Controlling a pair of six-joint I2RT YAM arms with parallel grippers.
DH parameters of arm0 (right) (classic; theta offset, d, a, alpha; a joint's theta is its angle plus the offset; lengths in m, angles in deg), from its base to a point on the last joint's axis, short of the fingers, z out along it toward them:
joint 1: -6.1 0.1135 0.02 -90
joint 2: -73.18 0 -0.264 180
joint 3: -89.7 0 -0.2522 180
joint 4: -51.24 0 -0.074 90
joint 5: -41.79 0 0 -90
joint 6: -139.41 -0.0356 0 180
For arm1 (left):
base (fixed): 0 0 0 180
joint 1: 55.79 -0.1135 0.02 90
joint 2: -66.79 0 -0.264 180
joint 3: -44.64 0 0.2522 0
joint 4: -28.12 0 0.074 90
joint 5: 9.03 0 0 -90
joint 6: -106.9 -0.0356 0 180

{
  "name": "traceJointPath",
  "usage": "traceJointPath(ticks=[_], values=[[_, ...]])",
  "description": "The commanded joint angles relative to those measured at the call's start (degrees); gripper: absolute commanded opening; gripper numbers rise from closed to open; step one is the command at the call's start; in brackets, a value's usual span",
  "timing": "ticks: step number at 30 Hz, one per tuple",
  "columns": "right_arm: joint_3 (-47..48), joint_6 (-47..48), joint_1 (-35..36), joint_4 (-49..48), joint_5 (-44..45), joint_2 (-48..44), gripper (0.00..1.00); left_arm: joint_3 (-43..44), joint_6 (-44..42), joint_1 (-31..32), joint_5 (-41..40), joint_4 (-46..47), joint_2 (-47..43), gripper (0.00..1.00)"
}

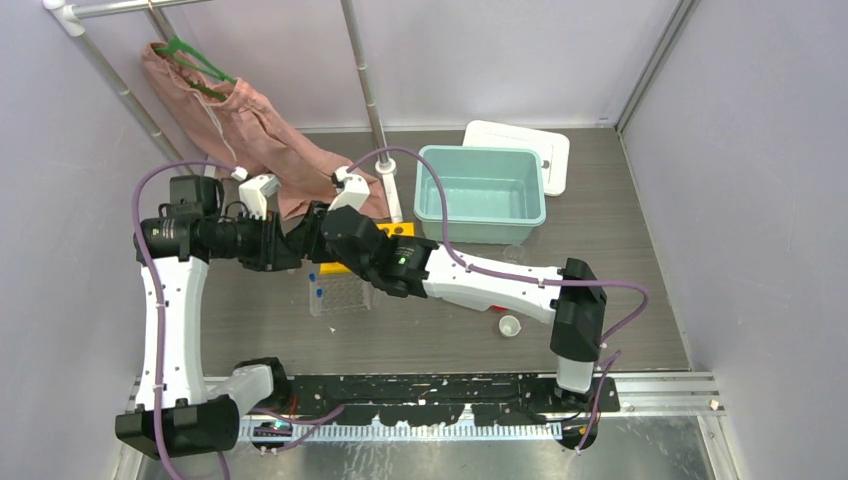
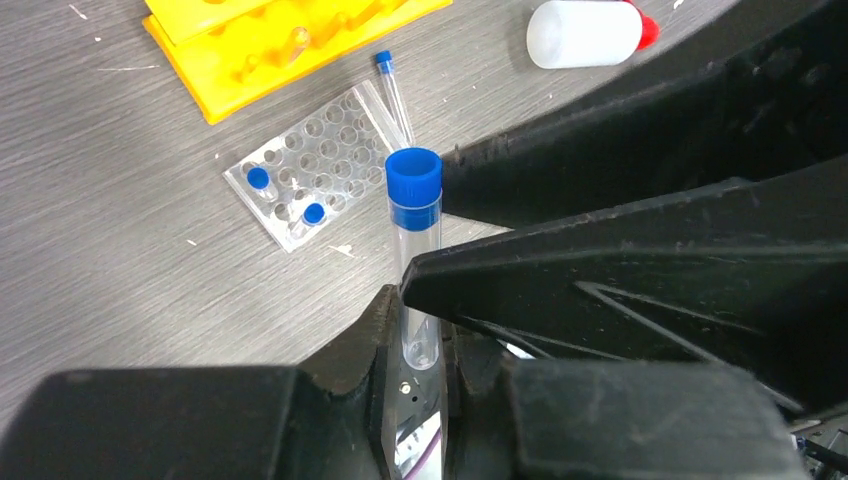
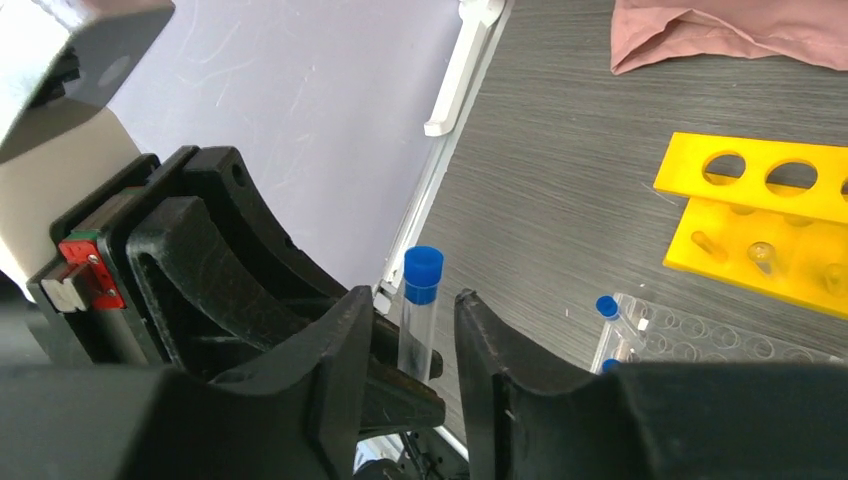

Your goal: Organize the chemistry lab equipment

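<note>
Blue-capped tube (image 2: pixel 413 240): upright, cap uppermost, suspended above the table (image 2: pixel 110 230). My left gripper (image 2: pixel 420 345) is clamped on the tube's lower end. My right gripper (image 3: pixel 412 318) straddles the same tube with its fingers (image 3: pixel 335 340) parted; a gap shows on each side of the tube. Below, the clear well tray (image 2: pixel 335 140) lies flat on the table, with two capped tubes (image 2: pixel 259 178) seated in its wells. A further tube (image 2: pixel 393 95) lies just beside the tray. The yellow tube rack (image 2: pixel 270 50) sits close beyond the tray. The white squeeze bottle (image 2: pixel 585 33) lies on its side, apart from the rack.
</note>
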Motion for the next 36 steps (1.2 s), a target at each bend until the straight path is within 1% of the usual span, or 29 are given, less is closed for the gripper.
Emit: traceJointPath(ticks=[1, 4, 7, 10, 15, 17, 21, 28, 32, 36], values=[[6.69, -3.51, -1.88, 4.46, -7.07, 1.03, 0.46, 0.73, -1.37, 0.18, 2.77, 0.86, -0.49, 0.05], [11.55, -4.9, -4.09, 11.78, -13.94, 2.22, 0.51, 0.03, -3.08, 0.19, 3.23, 0.89, -1.43, 0.04], [14.51, -3.57, -5.29, 15.94, -18.98, 2.87, 0.52, -0.25, -5.13, 0.19, 5.52, 0.42, -2.56, 0.04], [15.34, -2.38, -5.82, 17.66, -23.89, 2.91, 0.51, 0.03, -7.16, 0.17, 7.09, -0.46, -3.46, 0.04], [14.25, -2.41, -6.76, 17.28, -28.6, 2.54, 0.46, -0.34, -8.07, 0.19, 5.86, -0.4, -4.16, 0.02], [14.26, -2.33, -7.06, 17.27, -29.2, 2.49, 0.44, -0.32, -8.64, 0.18, 5.9, -1.05, -4.21, 0.02], [14.42, -1.83, -7.54, 17.59, -29.54, 2.28, 0.36, -0.23, -9.89, 0.16, 5.72, -2.09, -4.67, 0.01], [15.5, -0.43, -8.88, 19.43, -29.59, 2.83, 0.35, 0.13, -13.52, 0.18, 7.37, -5.12, -5.72, 0.0], [16.8, 0.31, -8.81, 20.76, -29.6, 3.61, 0.35, -0.05, -13.91, 0.17, 7.73, -5.28, -5.93, 0.0], [16.42, 0.49, -8.81, 20.84, -29.08, 3.64, 0.32, -0.21, -14.12, 0.19, 8.23, -5.81, -5.6, 0.0]])
